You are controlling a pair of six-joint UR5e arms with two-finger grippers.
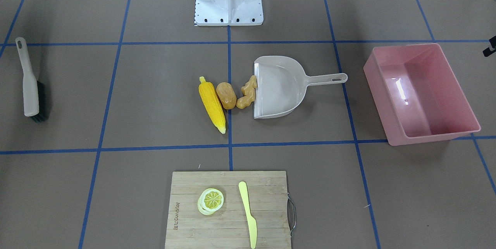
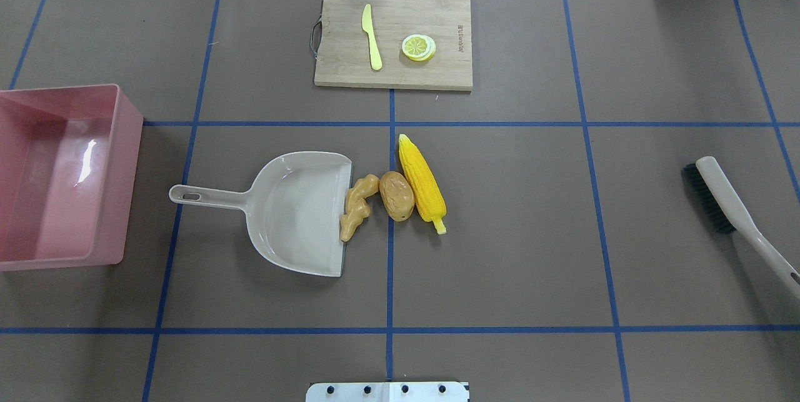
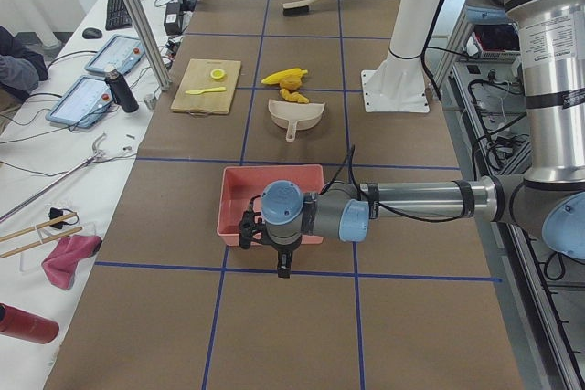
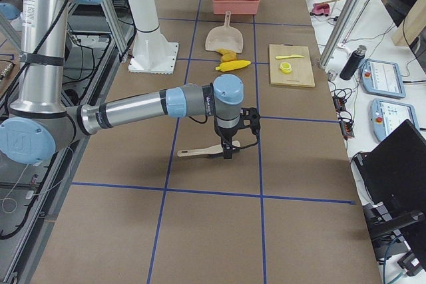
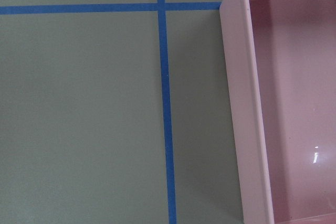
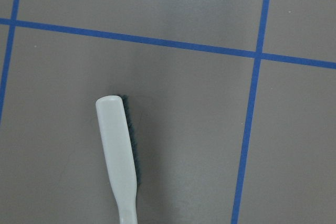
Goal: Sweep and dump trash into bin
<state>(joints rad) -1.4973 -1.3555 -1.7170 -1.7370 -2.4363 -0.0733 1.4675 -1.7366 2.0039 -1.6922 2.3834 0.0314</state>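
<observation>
Glossy pink plastic bin (image 1: 461, 98); matt wooden cutting board (image 1: 186, 218).

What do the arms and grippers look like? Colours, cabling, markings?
Both match. The left arm and the right arm have silver-grey tubular links, light-blue round joint caps, black bands and loose black cables along them. The left gripper and the right gripper are small and black, with dark hardware at the wrist. Lettering on the upper links is too small to read.

Overhead and front cameras face each other, sharing the bin (image 2: 129, 177); wrist cameras seemingly point straight down.
</observation>
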